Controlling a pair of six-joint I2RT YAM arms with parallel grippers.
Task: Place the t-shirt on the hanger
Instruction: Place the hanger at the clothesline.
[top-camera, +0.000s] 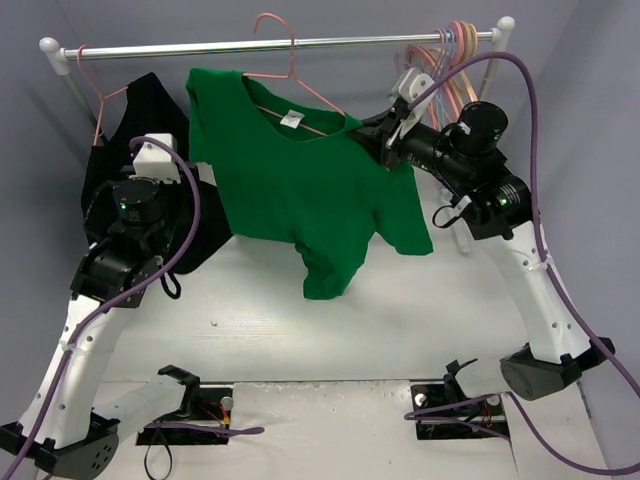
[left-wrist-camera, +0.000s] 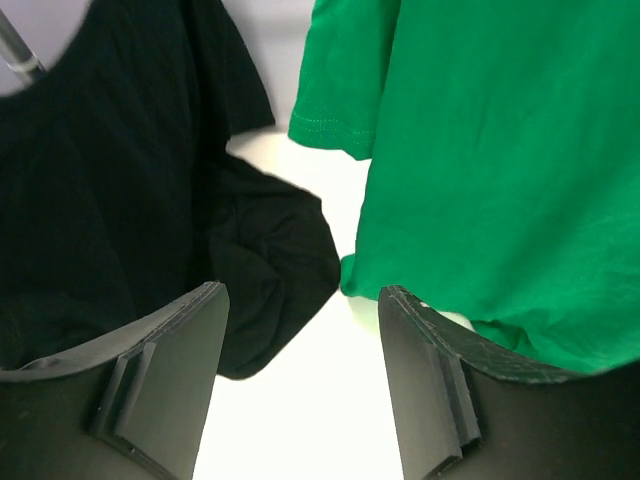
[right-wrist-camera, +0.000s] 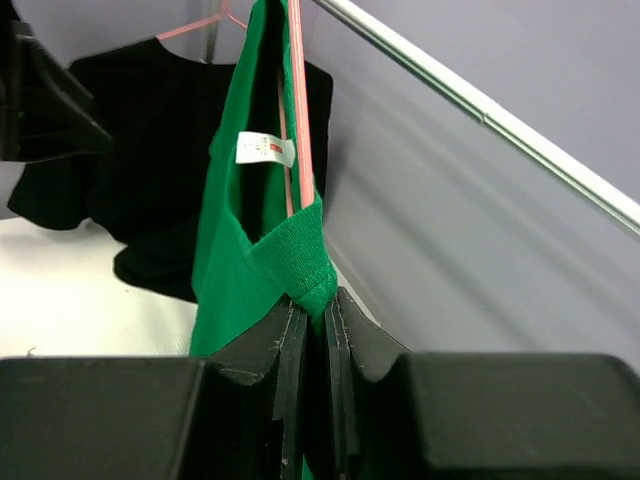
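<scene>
One right gripper (right-wrist-camera: 312, 306) pinches t-shirt (top-camera: 300, 190), perhaps hanger (right-wrist-camera: 297, 100).

My right tool (right-wrist-camera: 315, 305) is clamped on the collar band of the t-shirt (top-camera: 300, 190), with the arm raised. My left tool (left-wrist-camera: 302, 300) hangs spread wide just left of the t-shirt, gripping nothing.

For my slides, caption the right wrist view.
Right claw grips the collar of the green t-shirt beside the pink hanger; black garment hangs behind.

T-shirt (right-wrist-camera: 225, 270) label (right-wrist-camera: 265, 149): print illegible.
</scene>
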